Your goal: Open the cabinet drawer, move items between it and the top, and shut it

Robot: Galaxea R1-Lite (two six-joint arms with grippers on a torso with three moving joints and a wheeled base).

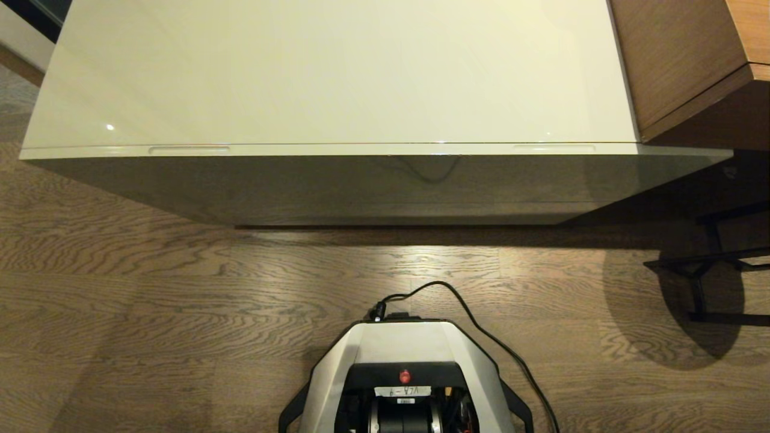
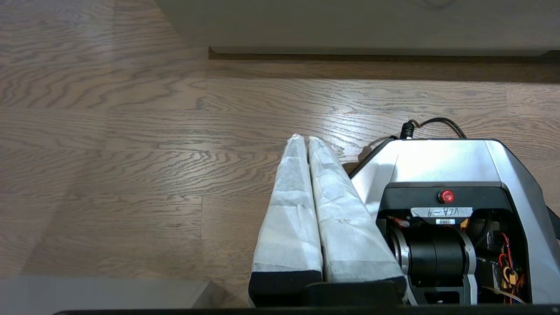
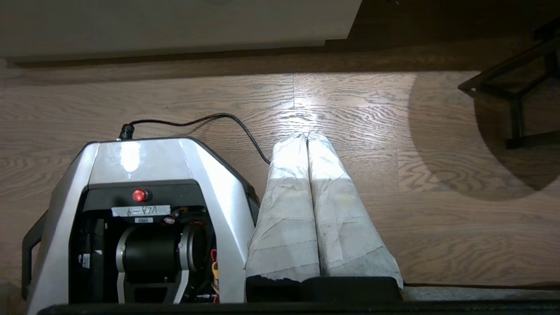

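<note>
Both arms hang parked beside the base, left hand [image 2: 307,139] and right hand [image 3: 307,135] closed, empty.

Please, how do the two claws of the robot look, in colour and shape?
Both look alike. The left claw has two long fingers wrapped in white, wrinkled fabric tape, narrowing toward the tips, on a black base. The right claw has the same white wrapping, slightly soiled, on a black base.
</note>
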